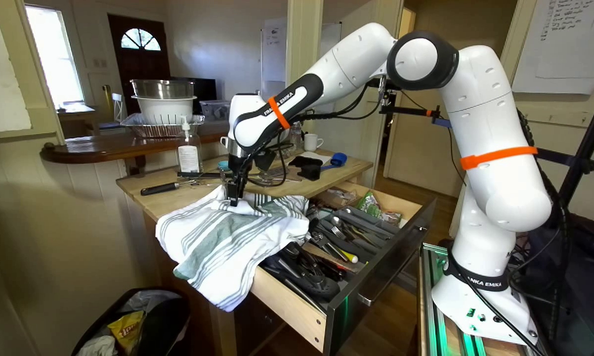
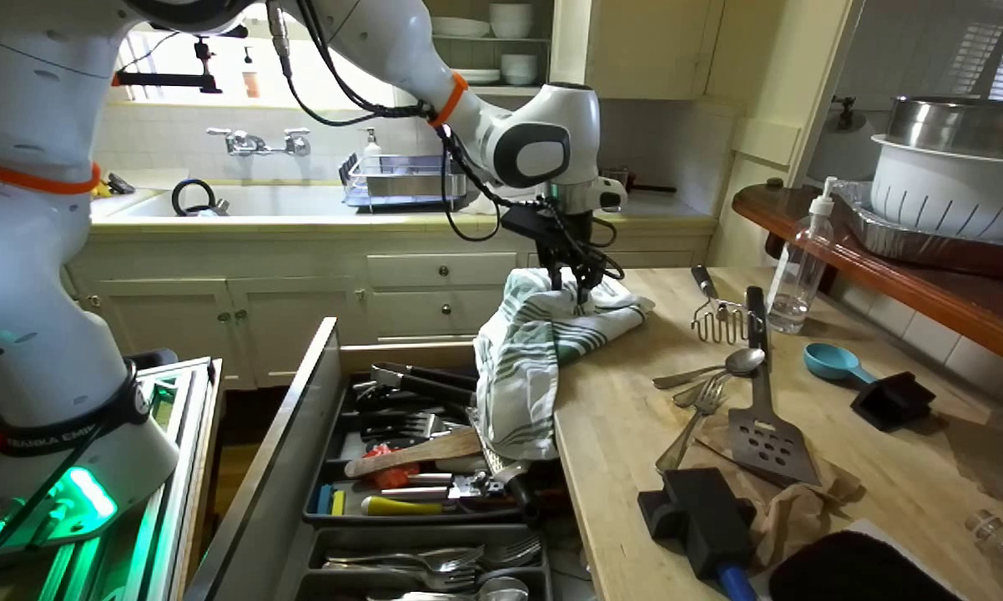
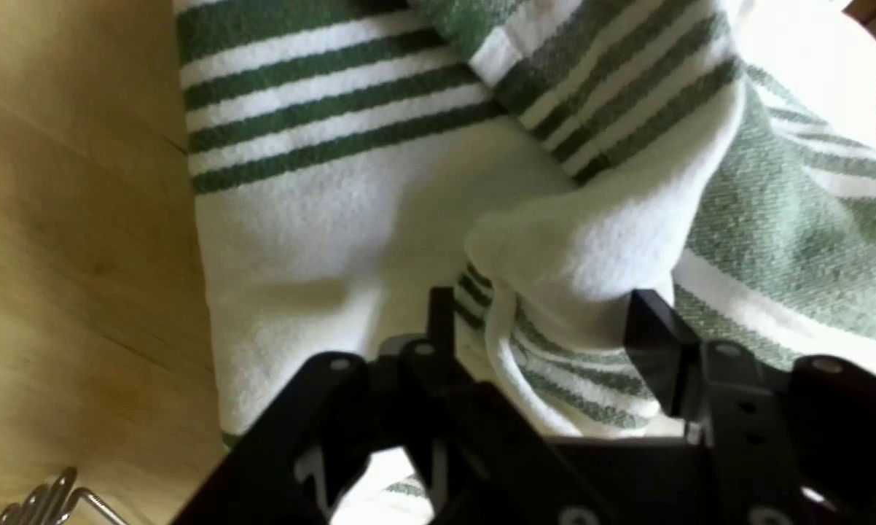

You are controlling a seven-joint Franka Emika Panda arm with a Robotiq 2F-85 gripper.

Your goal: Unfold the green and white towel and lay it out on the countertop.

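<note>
Utensils crowd the countertop (image 2: 614,401): in an exterior view, reckoned from the green and white towel (image 2: 518,367), a wire masher (image 2: 721,324) lies near three o'clock, a slotted spatula (image 2: 773,442) between three and four, a fork (image 2: 690,427) nearer in, and a black block (image 2: 706,517) between four and five. In an exterior view the open drawer (image 1: 376,282), full of cutlery, juts out between three and four, partly under the cloth; a pump bottle (image 1: 189,155) stands at eleven, a bin (image 1: 161,324) between seven and eight. The towel lies rumpled, part on the countertop, part hanging past its edge over the drawer's side. There its loose end points to six o'clock and its stripes run roughly eight to two; bunching hides its true long axis. The gripper (image 3: 544,321) points down into it, fingers (image 3: 660,357) apart, a loose fold between them.
</note>
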